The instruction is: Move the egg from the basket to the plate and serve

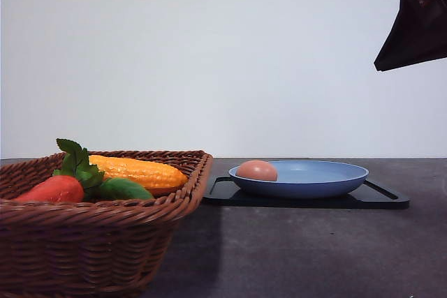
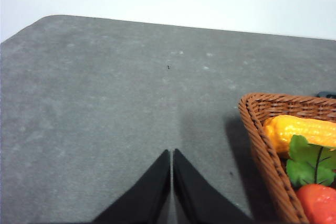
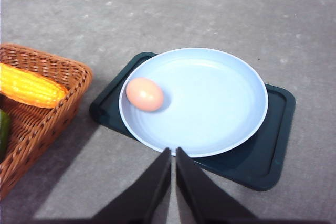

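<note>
A wicker basket (image 1: pixel 98 232) sits on the left of a dark grey table (image 1: pixel 293 249). Inside it lie a red vegetable (image 1: pixel 54 190) with green leaves, a green vegetable (image 1: pixel 124 189) and a yellow corn cob (image 1: pixel 140 172). The egg is not among them.

In the left wrist view, the left gripper (image 2: pixel 171 153) hangs over bare table just beside the basket's corner. Its two black fingers are pressed together with nothing between them, and it looks parked out of the way.

To the right of the basket, a black tray (image 1: pixel 380 199) holds a light-blue plate (image 1: pixel 328 181). The tray probably serves as a carrier for the serving step. The egg (image 1: pixel 257 170) lies in the plate, close to the rim on the side nearest the basket, likely the shortest drop from there. It rests on its side, and from the front its long axis runs roughly left to right. Which end is the narrower cannot be told.

The right gripper (image 3: pixel 173 151) hovers high up to the right of the plate and nearer the front camera, fingers clenched together and empty. The transfer seems finished, with serving left to do.
</note>
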